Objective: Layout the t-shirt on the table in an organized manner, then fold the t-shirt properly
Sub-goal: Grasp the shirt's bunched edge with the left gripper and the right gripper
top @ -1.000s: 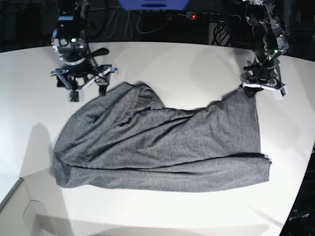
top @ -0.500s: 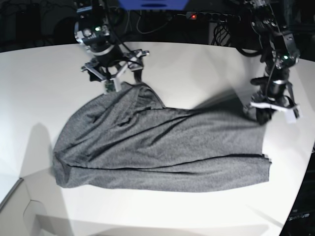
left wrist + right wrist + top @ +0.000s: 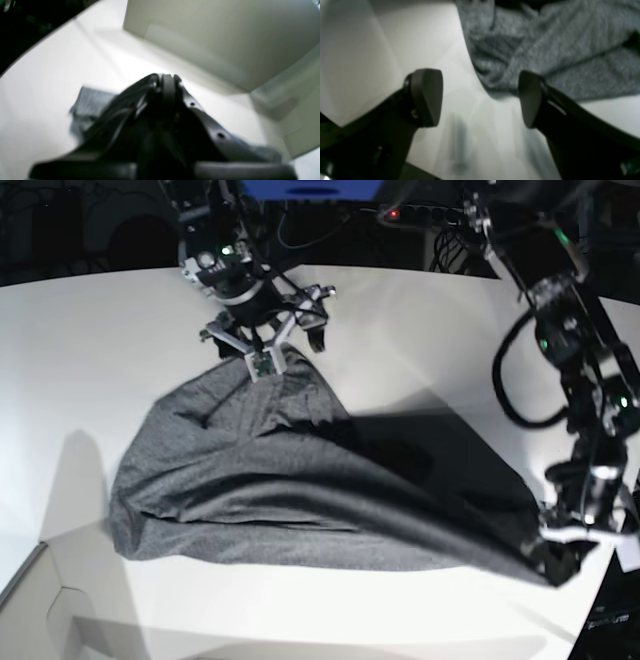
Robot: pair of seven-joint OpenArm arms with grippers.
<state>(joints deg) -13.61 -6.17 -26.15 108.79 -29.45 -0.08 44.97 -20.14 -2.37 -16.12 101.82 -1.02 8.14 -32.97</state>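
Two grippers are at work: your left gripper (image 3: 560,562), jaws pinched on the t-shirt (image 3: 300,490) corner, stretches it toward the near right table (image 3: 80,350) edge to flatten it. Your right gripper (image 3: 480,97), jaws wide, hovers at the far bunched edge, ready to grab.
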